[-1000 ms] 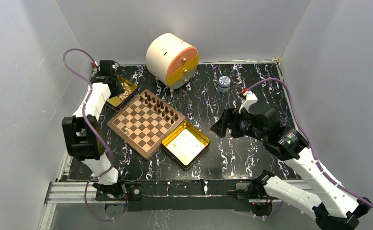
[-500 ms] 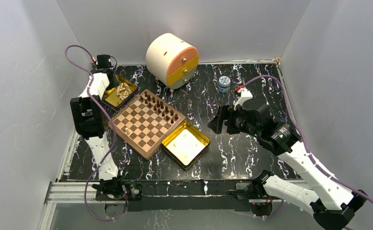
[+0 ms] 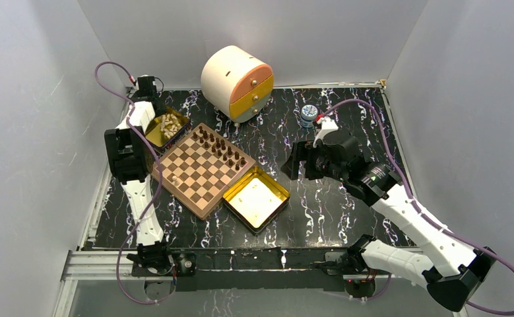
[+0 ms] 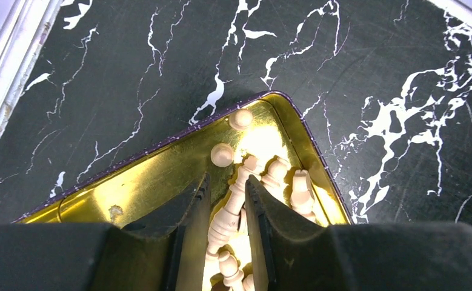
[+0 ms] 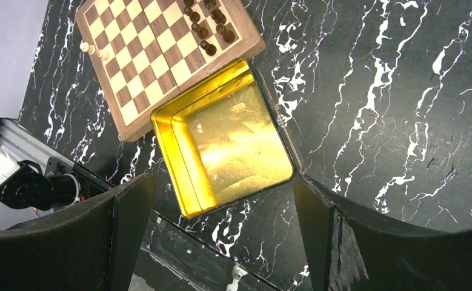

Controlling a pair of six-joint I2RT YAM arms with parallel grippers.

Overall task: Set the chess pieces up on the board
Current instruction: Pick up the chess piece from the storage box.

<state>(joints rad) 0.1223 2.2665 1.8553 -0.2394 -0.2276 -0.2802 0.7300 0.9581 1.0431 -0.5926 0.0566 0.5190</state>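
The left arm (image 3: 132, 152) stretches to the table's (image 4: 100, 73) far left corner. The left gripper (image 4: 227, 180) hovers part open over the tin (image 4: 130, 179) of tan pieces (image 4: 300, 194). The right gripper (image 5: 221, 182) hangs spread over the table to the right of the empty tin (image 5: 168, 130) beside the board (image 5: 142, 73).

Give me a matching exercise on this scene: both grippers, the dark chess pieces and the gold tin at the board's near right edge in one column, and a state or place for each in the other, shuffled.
Column one
1. left gripper
2. right gripper
3. dark pieces
4. gold tin beside the board

Column two
A. empty inside
B. standing in rows along the far edge of the board
C. jaws wide apart, nothing between them
D. part open above the light tan pieces

Pairs: 1-D, 2-C, 3-B, 4-A
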